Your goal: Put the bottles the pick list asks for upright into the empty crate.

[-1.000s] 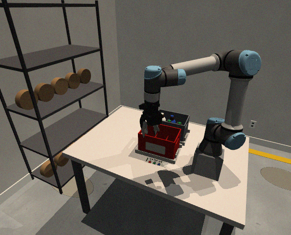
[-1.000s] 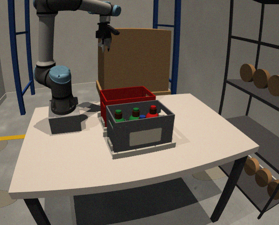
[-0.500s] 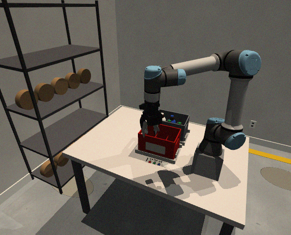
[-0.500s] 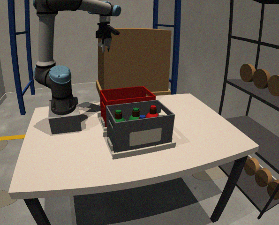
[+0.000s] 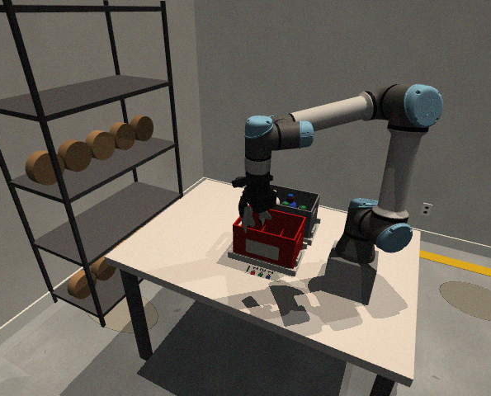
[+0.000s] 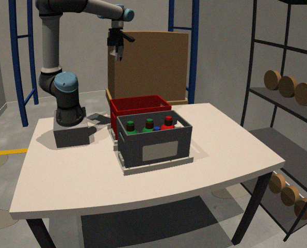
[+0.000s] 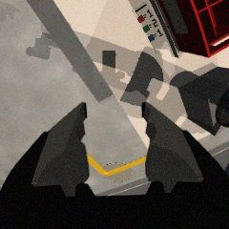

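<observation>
My gripper (image 5: 255,225) (image 6: 116,56) (image 7: 114,103) is partly open with nothing between its fingers, high above the table and tilted. The red crate (image 5: 238,245) (image 6: 114,125) (image 7: 195,45) shows no bottles in its visible part. The dark grey crate (image 5: 313,213) (image 6: 132,149) stands beside it and holds bottles: two green ones (image 6: 131,131) (image 6: 147,129), a red one (image 6: 167,126), a blue cap (image 6: 156,128) and a white top (image 6: 177,125). The pick list (image 5: 260,272) (image 7: 147,28) reads red 1, green 2, blue 1.
Both crates stand close together on pale trays on the table (image 6: 76,181). The arm's base block (image 5: 350,275) (image 6: 71,137) is beside them. A shelf rack (image 5: 96,93) with round wooden pieces stands past the table, and a large brown box (image 6: 150,66) stands behind it.
</observation>
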